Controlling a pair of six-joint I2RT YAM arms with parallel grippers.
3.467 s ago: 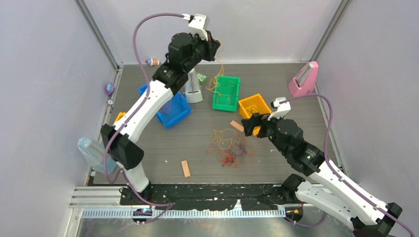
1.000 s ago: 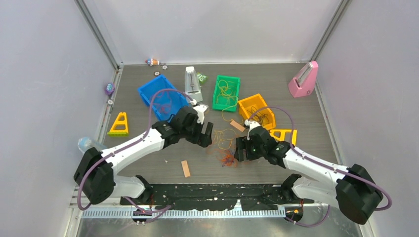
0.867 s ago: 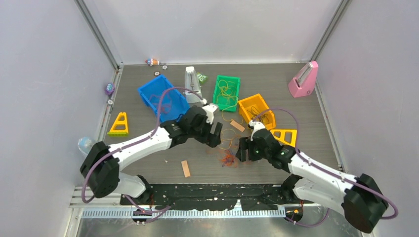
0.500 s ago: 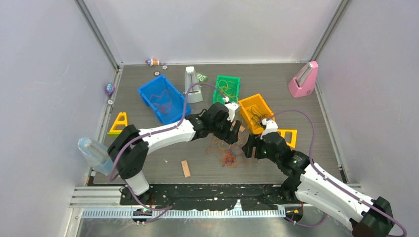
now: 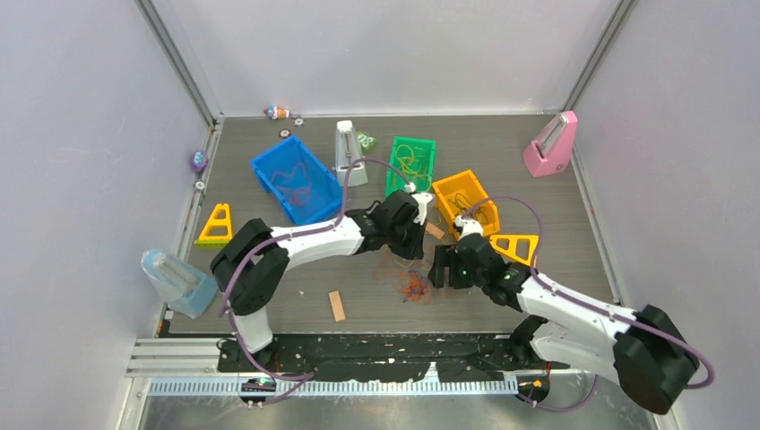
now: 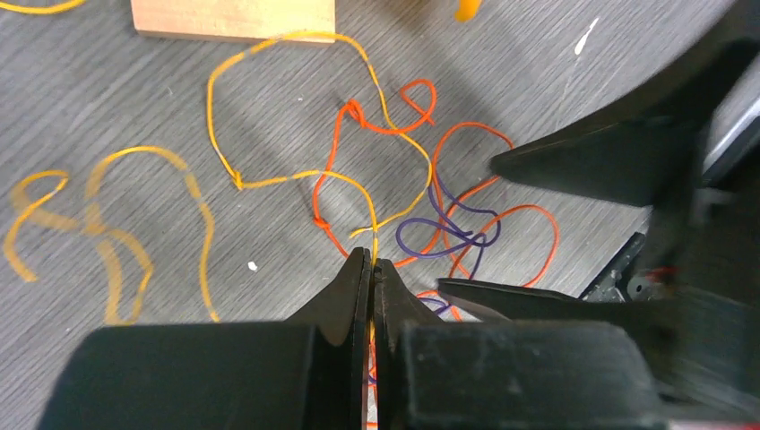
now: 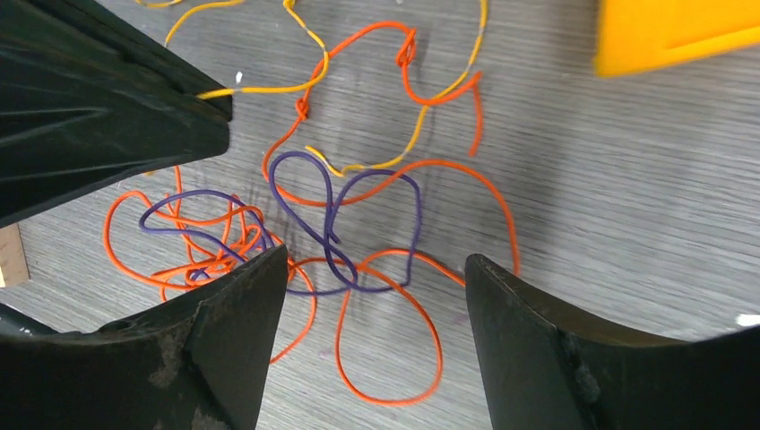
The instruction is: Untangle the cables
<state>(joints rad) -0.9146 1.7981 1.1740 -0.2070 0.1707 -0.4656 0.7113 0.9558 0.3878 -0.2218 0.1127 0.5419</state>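
Note:
The cables (image 5: 412,274) lie as a loose tangle of orange, yellow and purple strands mid-table, between the two arms. My left gripper (image 6: 372,262) is shut on a yellow cable (image 6: 296,175) that loops away across the table. In the right wrist view its black fingers (image 7: 134,107) sit at the tangle's upper left, with the yellow cable (image 7: 269,88) running out of them. My right gripper (image 7: 376,264) hangs open just above the orange (image 7: 412,358) and purple (image 7: 327,224) loops, holding nothing. From above, the left gripper (image 5: 414,249) and right gripper (image 5: 437,269) flank the tangle closely.
A blue bin (image 5: 296,179), a green bin (image 5: 410,166) and an orange bin (image 5: 466,202) with strands inside stand behind. Tan strips (image 5: 336,305) (image 5: 434,230), yellow triangles (image 5: 215,225) (image 5: 513,246), a grey metronome (image 5: 349,154), a pink metronome (image 5: 551,143) and a clear box (image 5: 175,279) lie around.
The left arm swung down from the green bin to the tangle and its jaws closed on a yellow strand. The right gripper moved in over the tangle's right side, staying open.

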